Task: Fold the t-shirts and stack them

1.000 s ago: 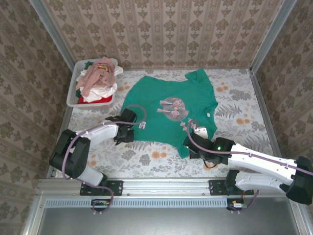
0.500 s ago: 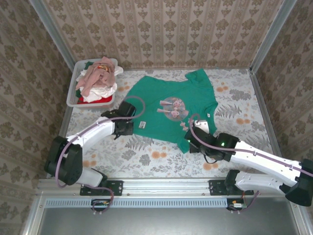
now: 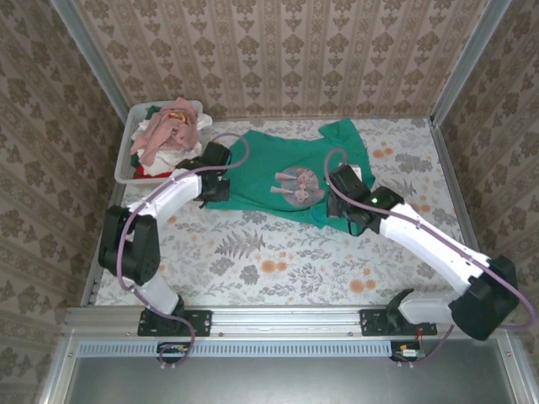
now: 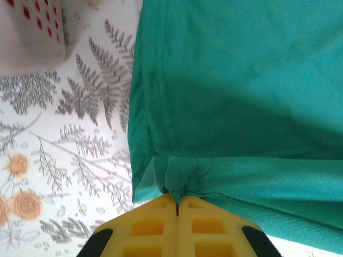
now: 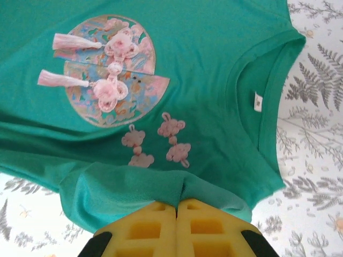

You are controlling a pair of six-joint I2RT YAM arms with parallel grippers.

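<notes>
Patterned beige wallpaper (image 3: pixel 278 59) closes in the counter (image 3: pixel 278 261) on three sides. The counter wears a smooth cloth printed with grey ferns and orange flowers.

We see the teal shirt (image 3: pixel 269 168) lying across the far middle. It is soft knit, and its near part is doubled over, so the near edge is a rounded fold. Its round pink-grey print (image 5: pixel 107 91) lies face up with small pink knots below it. Beside them are a ribbed neck band (image 5: pixel 268 80) and a small white tag (image 5: pixel 258 101) inside the collar.

Our left hand (image 4: pixel 177 202) has its yellow ribbed pads pressed together, clamped on a puckered bit of the teal shirt's left edge. Our right hand (image 5: pixel 177 206) is clamped the same way on a flap of the shirt on the collar side.

A white plastic tub (image 3: pixel 123 168) stands at the far left against the wall, heaped with crumpled pink, white and red shirts (image 3: pixel 168 135). Open counter lies between the fold and the arm bases, and to the right of the shirt.

From the left wrist the tub's corner is blurred and cut off. At both hands the cloth hides how much is pinched.
</notes>
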